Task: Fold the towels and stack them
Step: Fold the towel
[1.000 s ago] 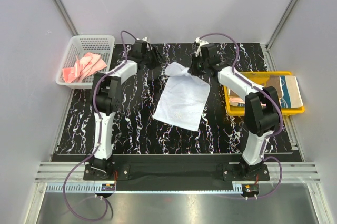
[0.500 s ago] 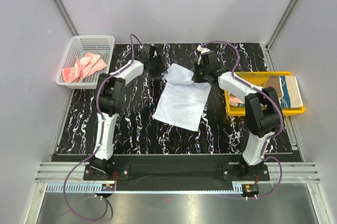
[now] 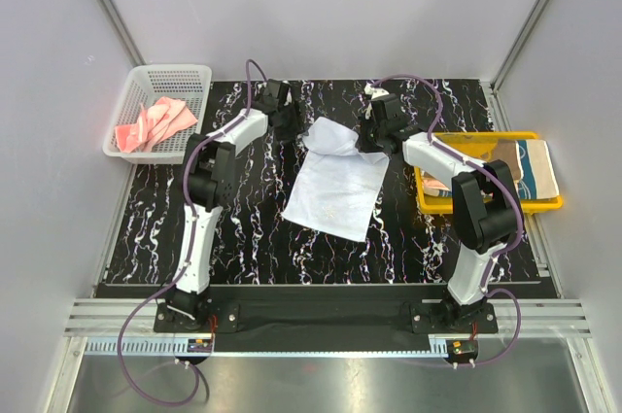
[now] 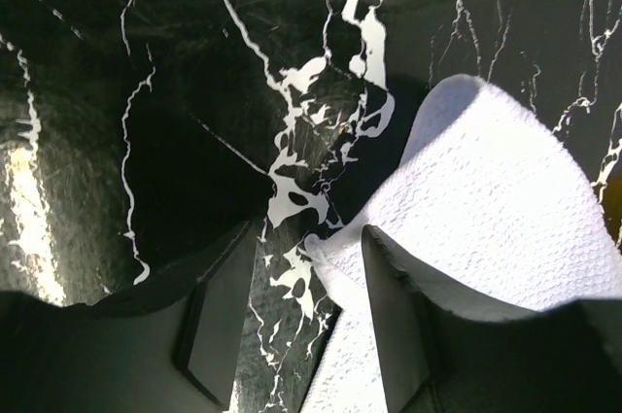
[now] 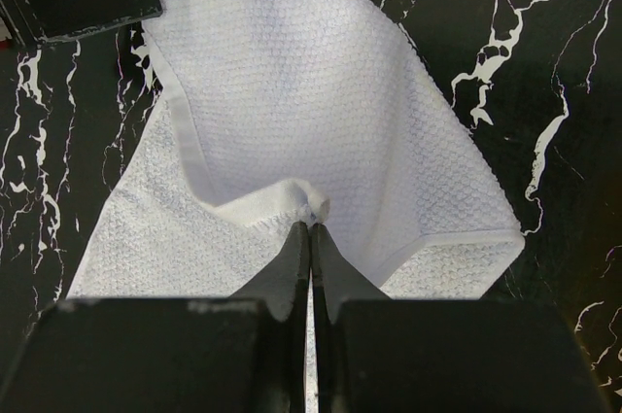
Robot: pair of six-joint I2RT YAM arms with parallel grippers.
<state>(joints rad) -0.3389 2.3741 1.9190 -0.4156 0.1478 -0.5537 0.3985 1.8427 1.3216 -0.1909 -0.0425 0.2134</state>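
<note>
Right gripper (image 5: 311, 230) pinches the white towel (image 5: 292, 73); left gripper (image 4: 311, 248) gapes empty (just beside its edge). A one-sided pull could skew the fold.

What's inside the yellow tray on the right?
A teal-and-cream patterned towel lies in the yellow tray, and a pinkish cloth shows at its left. The right arm covers the middle.
</note>
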